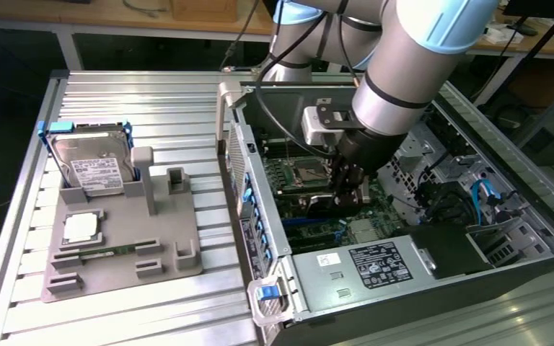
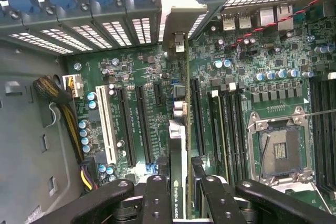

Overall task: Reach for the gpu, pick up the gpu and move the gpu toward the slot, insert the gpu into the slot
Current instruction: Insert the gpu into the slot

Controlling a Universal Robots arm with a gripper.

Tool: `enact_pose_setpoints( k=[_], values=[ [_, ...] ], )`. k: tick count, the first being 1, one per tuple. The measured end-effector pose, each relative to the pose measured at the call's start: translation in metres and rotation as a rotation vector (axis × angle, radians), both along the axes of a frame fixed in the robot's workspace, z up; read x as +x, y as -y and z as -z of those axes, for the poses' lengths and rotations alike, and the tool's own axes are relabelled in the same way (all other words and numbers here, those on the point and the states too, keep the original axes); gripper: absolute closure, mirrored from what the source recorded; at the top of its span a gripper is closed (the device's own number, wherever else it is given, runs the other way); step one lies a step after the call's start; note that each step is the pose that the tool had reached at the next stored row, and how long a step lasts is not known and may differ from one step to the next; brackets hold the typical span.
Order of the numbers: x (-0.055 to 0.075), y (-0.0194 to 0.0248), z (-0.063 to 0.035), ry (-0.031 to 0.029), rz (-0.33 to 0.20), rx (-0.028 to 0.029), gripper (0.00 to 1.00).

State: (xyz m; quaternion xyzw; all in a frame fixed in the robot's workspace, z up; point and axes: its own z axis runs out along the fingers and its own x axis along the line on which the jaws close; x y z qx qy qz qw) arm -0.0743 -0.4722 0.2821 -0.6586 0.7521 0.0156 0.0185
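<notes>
My gripper reaches down into the open computer case and is shut on the gpu, a thin dark card seen edge-on. The card's silver bracket points at the case's rear slot openings. The card stands on edge over the green motherboard, between long parallel connectors, and hides the strip under it. I cannot tell whether it touches the board. In the exterior view the gripper hangs just above the blue slot strips.
The silver processor socket and black memory slots lie beside the card. A cable bundle runs along the case wall. The power supply fills the near corner. Outside, a hard drive stands on a grey fixture.
</notes>
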Motion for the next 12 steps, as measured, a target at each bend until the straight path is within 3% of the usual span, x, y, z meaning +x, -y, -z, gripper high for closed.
enact_pose_setpoints(
  k=[4, 8, 12],
  values=[
    [0.0003, 0.0003, -0.0016, 0.0000, 0.001, -0.0009, 0.73],
    [0.0006, 0.0003, -0.0041, 0.0000, 0.001, -0.0061, 0.73],
    [0.0008, 0.0003, -0.0081, 0.0000, 0.001, -0.0199, 0.73]
  ],
)
